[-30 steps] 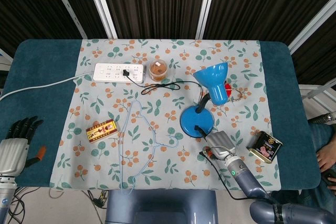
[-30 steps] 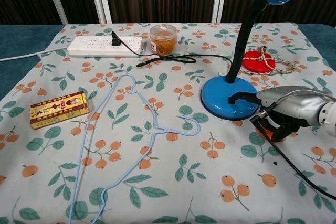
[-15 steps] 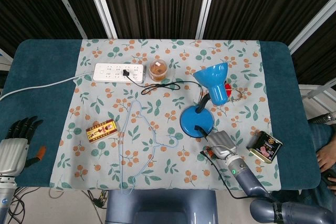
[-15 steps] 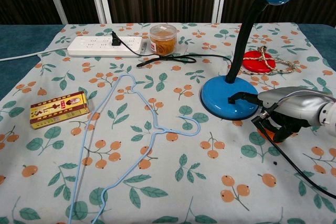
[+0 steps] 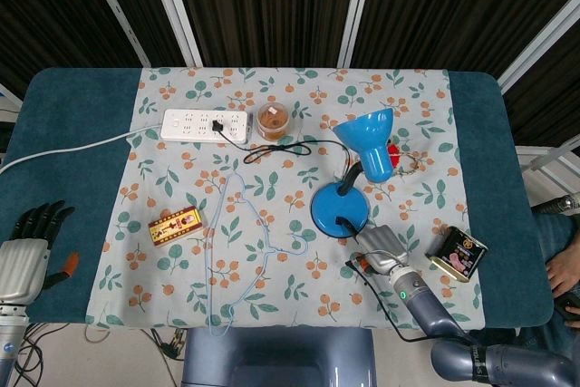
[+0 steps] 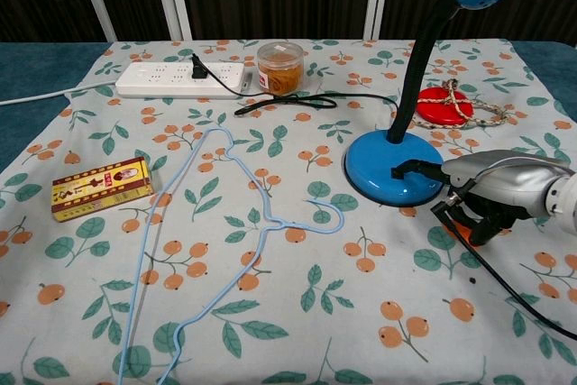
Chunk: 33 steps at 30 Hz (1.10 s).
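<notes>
My right hand [image 5: 381, 249] [image 6: 500, 187] lies on the floral cloth just in front of the blue desk lamp's round base [image 5: 337, 208] [image 6: 392, 178]. Its dark index finger rests on the lamp's base. From the hand its own black cable trails to the table's near right edge. The blue shade [image 5: 370, 138] points to the back and slightly left. My left hand [image 5: 25, 251] hangs off the table's near left corner with fingers spread, holding nothing.
A white power strip [image 5: 205, 124] with one plug in it and a jar of rubber bands [image 5: 273, 120] stand at the back. A light-blue wire hanger [image 5: 240, 251], a yellow-red box [image 5: 175, 227], a tin [image 5: 458, 254] and a red disc with string [image 6: 446, 104] lie around.
My right hand has shifted very slightly to the right with its finger still on the lamp's base. Nothing else has moved.
</notes>
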Tool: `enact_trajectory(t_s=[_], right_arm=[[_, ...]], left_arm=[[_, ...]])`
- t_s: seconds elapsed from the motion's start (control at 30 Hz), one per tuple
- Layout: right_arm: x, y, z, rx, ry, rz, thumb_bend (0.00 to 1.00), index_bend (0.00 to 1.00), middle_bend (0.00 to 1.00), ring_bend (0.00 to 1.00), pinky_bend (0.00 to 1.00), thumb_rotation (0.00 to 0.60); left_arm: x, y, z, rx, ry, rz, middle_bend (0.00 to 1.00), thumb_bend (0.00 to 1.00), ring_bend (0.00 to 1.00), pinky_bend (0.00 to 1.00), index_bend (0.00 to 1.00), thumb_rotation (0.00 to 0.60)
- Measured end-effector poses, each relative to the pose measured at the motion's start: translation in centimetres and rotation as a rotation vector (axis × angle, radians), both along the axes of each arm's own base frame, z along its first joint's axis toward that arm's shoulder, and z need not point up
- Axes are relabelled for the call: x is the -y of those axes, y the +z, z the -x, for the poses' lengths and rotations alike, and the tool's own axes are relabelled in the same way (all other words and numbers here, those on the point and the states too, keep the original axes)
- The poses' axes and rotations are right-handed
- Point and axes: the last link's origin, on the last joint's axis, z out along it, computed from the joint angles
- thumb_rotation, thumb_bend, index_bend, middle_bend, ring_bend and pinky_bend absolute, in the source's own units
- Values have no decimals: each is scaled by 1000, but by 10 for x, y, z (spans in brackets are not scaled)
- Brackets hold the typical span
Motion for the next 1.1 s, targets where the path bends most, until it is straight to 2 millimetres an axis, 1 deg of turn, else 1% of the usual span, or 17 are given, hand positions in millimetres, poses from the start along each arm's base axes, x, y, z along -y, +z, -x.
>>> enact_trajectory(t_s=[0.1, 0.2, 0.27, 0.33, 0.43, 0.57, 0.6, 0.67, 0.73, 0.8, 0.83, 0.87, 0.9, 0.93, 0.97, 1.1], right_arm=[[4, 3, -2, 5, -1, 17, 585, 44, 765, 797, 996, 600], [7, 12, -5, 23, 0, 59, 585, 44, 710, 761, 999, 600], [8, 18, -7, 34, 0, 85, 584, 44, 628, 691, 1000, 600], [8, 29, -9, 49, 6, 131, 565, 44, 553, 621, 1000, 600], [4, 49, -9, 57, 19, 210, 478, 44, 427, 489, 1000, 600], [-9, 83, -2, 35, 23, 306, 383, 42, 228, 300, 1000, 600], [-14, 92, 3, 19, 20, 324, 372, 37, 193, 271, 1000, 600], [-23, 105, 10, -9, 12, 343, 348, 16, 99, 202, 1000, 600], [-34, 118, 20, -42, 9, 367, 343, 9, 53, 164, 1000, 600], [-43, 127, 27, -55, 15, 398, 323, 9, 34, 135, 985, 600], [-47, 131, 30, -55, 19, 416, 310, 9, 26, 121, 820, 600], [-50, 135, 33, -52, 22, 437, 300, 9, 21, 112, 526, 600], [-55, 139, 38, -44, 23, 468, 298, 8, 19, 109, 326, 600], [-60, 143, 44, -37, 21, 492, 298, 8, 19, 104, 76, 600], [-64, 147, 50, -31, 19, 515, 298, 8, 19, 100, 1, 600], [-89, 159, 84, -23, -14, 593, 291, 8, 13, 90, 0, 600]], left_arm=[[0, 0, 0, 1, 0, -1, 63, 364, 57, 101, 145, 600], [0, 0, 0, 1, 0, 0, 63, 365, 57, 101, 145, 600], [0, 0, 0, 0, -1, 0, 63, 364, 56, 101, 145, 600], [0, 0, 0, 0, -2, -1, 63, 364, 56, 101, 145, 600], [0, 0, 0, -2, -3, -1, 63, 364, 56, 101, 145, 600], [0, 0, 0, -5, -3, -3, 63, 364, 56, 101, 145, 600], [1, 0, 0, -5, -3, -3, 63, 364, 56, 101, 145, 600], [1, 0, -1, -7, -4, -5, 63, 364, 57, 101, 145, 600], [1, 0, -1, -8, -4, -8, 63, 364, 57, 101, 145, 600], [1, 0, -1, -8, -3, -11, 63, 364, 56, 101, 146, 600], [1, 0, -1, -8, -3, -11, 63, 364, 56, 101, 146, 600], [1, 0, -1, -9, -3, -11, 63, 364, 57, 101, 147, 600], [1, 0, -1, -11, -3, -11, 63, 364, 57, 101, 147, 600], [1, 0, -1, -12, -3, -12, 63, 364, 57, 101, 148, 600], [1, 0, -1, -13, -4, -12, 63, 364, 57, 101, 148, 600], [2, 0, -2, -15, -8, -16, 63, 364, 57, 101, 148, 600]])
